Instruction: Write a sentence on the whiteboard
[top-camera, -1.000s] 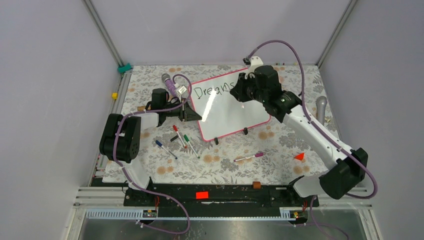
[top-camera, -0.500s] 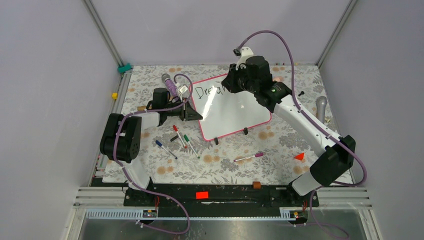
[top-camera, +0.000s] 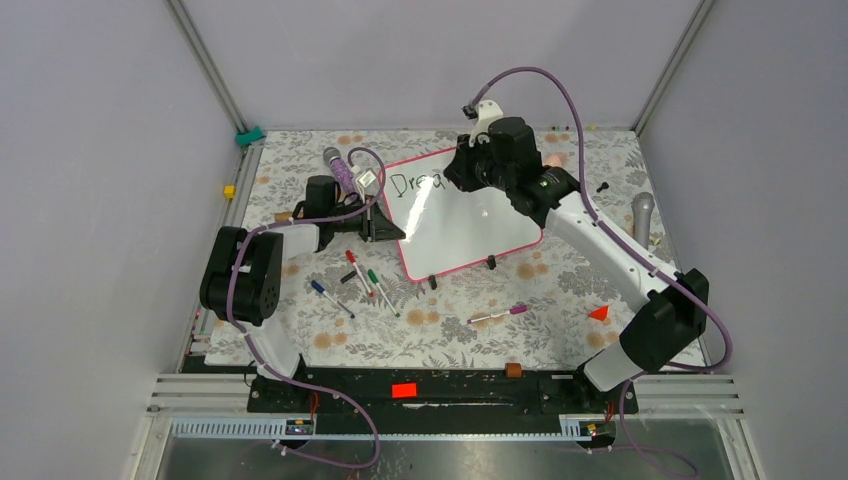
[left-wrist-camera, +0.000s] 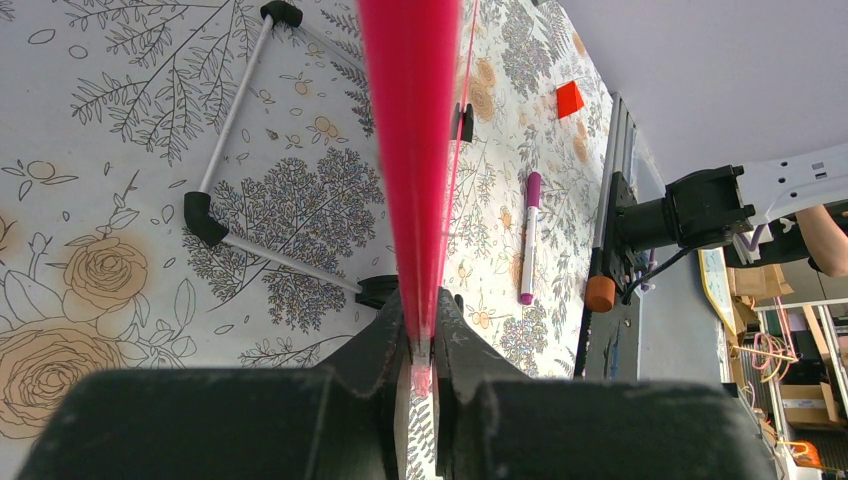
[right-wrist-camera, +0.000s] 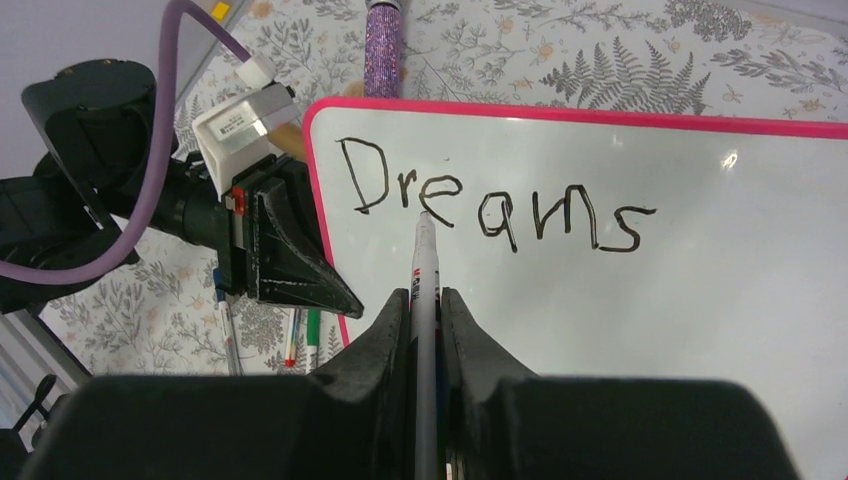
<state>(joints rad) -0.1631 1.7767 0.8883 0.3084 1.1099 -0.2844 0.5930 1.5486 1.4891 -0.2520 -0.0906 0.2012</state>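
Observation:
The whiteboard (top-camera: 470, 225) stands tilted on the floral cloth, framed in pink. Its top line reads "Dreams" (right-wrist-camera: 490, 205) in black; from above only "Drea" (top-camera: 415, 183) shows, the rest being under my right wrist. My right gripper (right-wrist-camera: 425, 305) is shut on a white marker (right-wrist-camera: 424, 260), whose tip points at the board just under the "r" and "e"; I cannot tell whether it touches. That right gripper (top-camera: 455, 170) hangs over the board's upper left. My left gripper (left-wrist-camera: 422, 340) is shut on the whiteboard's pink frame (left-wrist-camera: 410, 150), at the board's left edge (top-camera: 385, 228).
Red and green pens (top-camera: 365, 275) and a blue pen (top-camera: 330, 298) lie left of the board, a purple pen (top-camera: 497, 316) in front. A red triangle (top-camera: 599, 313) sits front right. A purple microphone (top-camera: 340, 168) lies back left, a grey one (top-camera: 642, 215) far right.
My right arm has swung left along the top line, from the end of "Dreams" to its first letters. The left arm and the board have stayed put.

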